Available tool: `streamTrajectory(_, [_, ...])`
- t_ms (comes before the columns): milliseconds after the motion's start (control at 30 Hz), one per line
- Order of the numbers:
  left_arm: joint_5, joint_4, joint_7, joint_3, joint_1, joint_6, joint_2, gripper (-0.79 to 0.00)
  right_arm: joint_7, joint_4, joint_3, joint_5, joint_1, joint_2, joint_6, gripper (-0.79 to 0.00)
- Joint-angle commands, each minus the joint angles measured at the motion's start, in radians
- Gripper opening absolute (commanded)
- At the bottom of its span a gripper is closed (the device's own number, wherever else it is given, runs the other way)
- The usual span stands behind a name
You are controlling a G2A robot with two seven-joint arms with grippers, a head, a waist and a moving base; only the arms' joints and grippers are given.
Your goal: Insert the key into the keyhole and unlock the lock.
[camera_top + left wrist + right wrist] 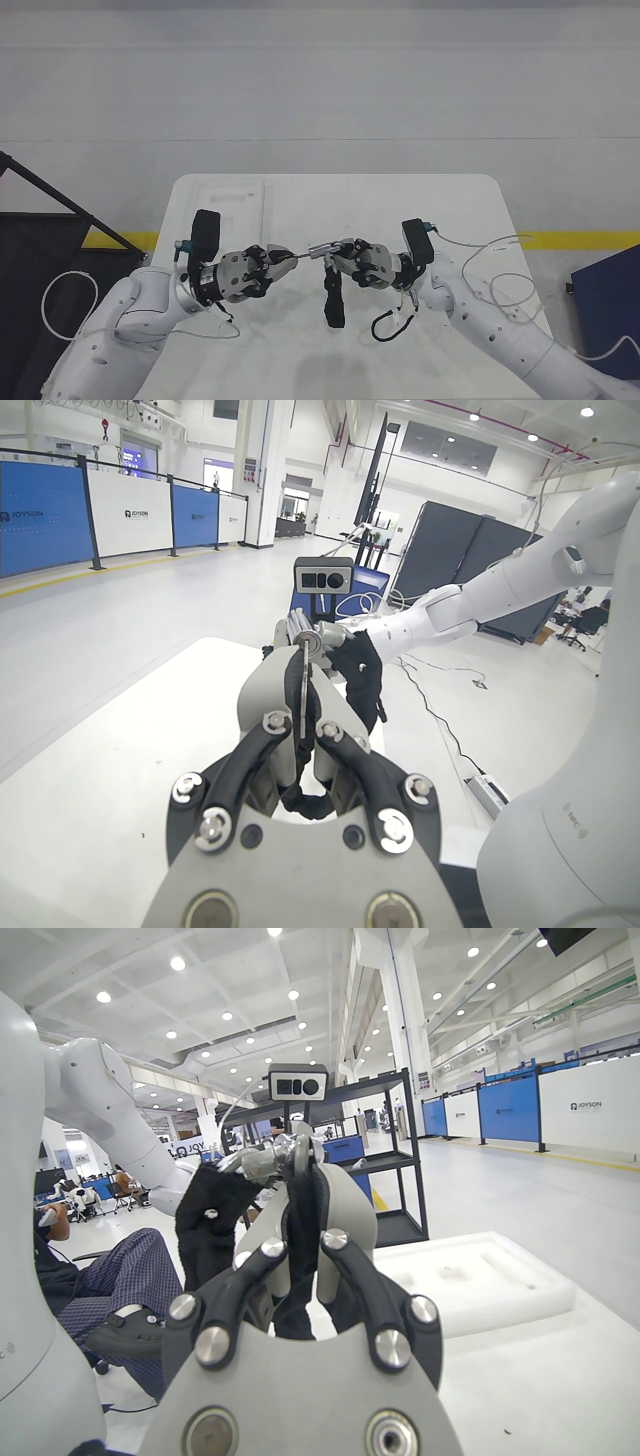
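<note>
Over the middle of the white table (450, 215) my two grippers face each other. My left gripper (283, 261) (303, 682) is shut on a flat metal key (303, 695) (300, 257), blade pointing at the lock. The key's tip meets the keyhole in the lock's round silver cylinder (313, 643); how deep it sits I cannot tell. The silver lock (322, 249) (262, 1160) is held up by my right gripper (342, 263) (300, 1178), which is shut on it. A black strap (333, 300) (362, 680) (210, 1213) hangs down from the lock.
A white foam tray (225, 205) (480, 1273) with shallow recesses lies at the table's back left. A black cable loop (390, 325) dangles under the right arm. A black frame (60, 205) slants past the table's left side.
</note>
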Motion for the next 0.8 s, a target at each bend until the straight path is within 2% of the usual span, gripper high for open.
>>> streamTrajectory(0, [0.004, -0.004, -0.004, -0.006, 0.004, 0.003, 0.0, -0.785, 0.0, 0.0, 0.0, 0.0, 0.0, 0.0, 0.0, -0.785])
streamTrajectory(167, [0.01, -0.016, -0.013, -0.018, 0.015, 0.004, 0.001, -0.785, 0.006, 0.0, 0.001, 0.0, -0.003, 0.0, 0.006, -0.785])
streamTrajectory(400, [0.003, -0.026, -0.04, -0.029, 0.029, 0.005, 0.003, -0.785, 0.155, -0.042, 0.048, 0.018, -0.035, 0.006, 0.045, -0.785])
streamTrajectory(700, [-0.011, -0.027, -0.086, -0.031, 0.033, 0.01, 0.006, -0.785, 0.255, -0.083, 0.112, 0.038, -0.079, 0.012, 0.043, -0.785])
streamTrajectory(733, [-0.011, -0.027, -0.082, -0.033, 0.032, 0.016, 0.006, -0.446, 0.264, -0.088, 0.118, 0.036, -0.083, 0.012, 0.042, -0.785])
streamTrajectory(767, [-0.009, -0.028, -0.08, -0.033, 0.032, 0.019, 0.005, 0.0, 0.272, -0.091, 0.123, 0.035, -0.087, 0.012, 0.042, -0.785])
